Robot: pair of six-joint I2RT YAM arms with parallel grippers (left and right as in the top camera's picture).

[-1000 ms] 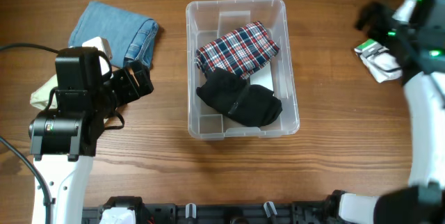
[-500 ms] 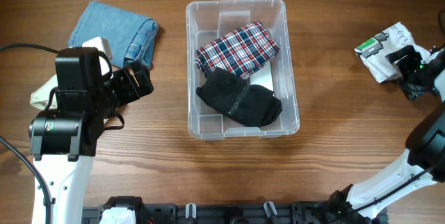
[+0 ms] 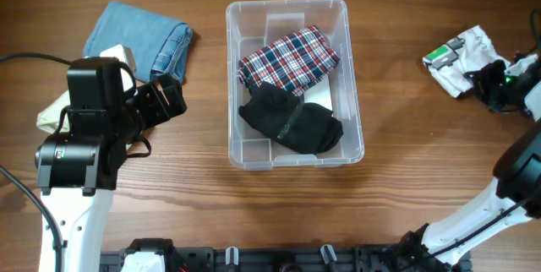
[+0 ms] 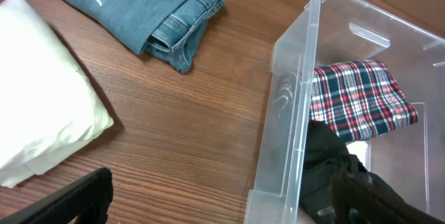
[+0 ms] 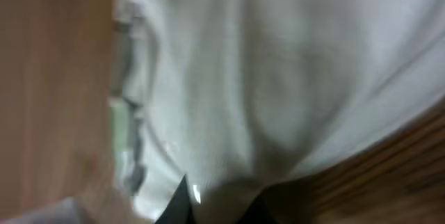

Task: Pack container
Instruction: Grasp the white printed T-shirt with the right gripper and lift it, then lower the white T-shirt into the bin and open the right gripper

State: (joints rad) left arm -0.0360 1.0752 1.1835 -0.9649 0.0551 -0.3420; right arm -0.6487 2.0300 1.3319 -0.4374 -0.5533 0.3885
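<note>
1. Where the wooden desk [image 3: 423, 179] lies between the two arms, the clear container [image 3: 287, 3] stands upright.
2. Inside it, a plaid cloth [image 3: 287, 59] fills the far half and a black garment [image 3: 292, 124] the near half, and the two touch.
3. Folded jeans [image 3: 139, 35] and a cream cloth [image 4: 38, 113] lie to its left.
4. A white garment [image 3: 461, 57] lies far to the right.
5. Left fingers [image 4: 76, 200] are spread wide above the desk. Right fingers [image 3: 493, 80] are at the white garment's edge, and they grip it.

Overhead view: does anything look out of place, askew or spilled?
Nothing spilled or damaged. Only the white bundle at the far right stands out: crumpled, unlike the folded jeans left of the container, with the right end effector beside it.
</note>
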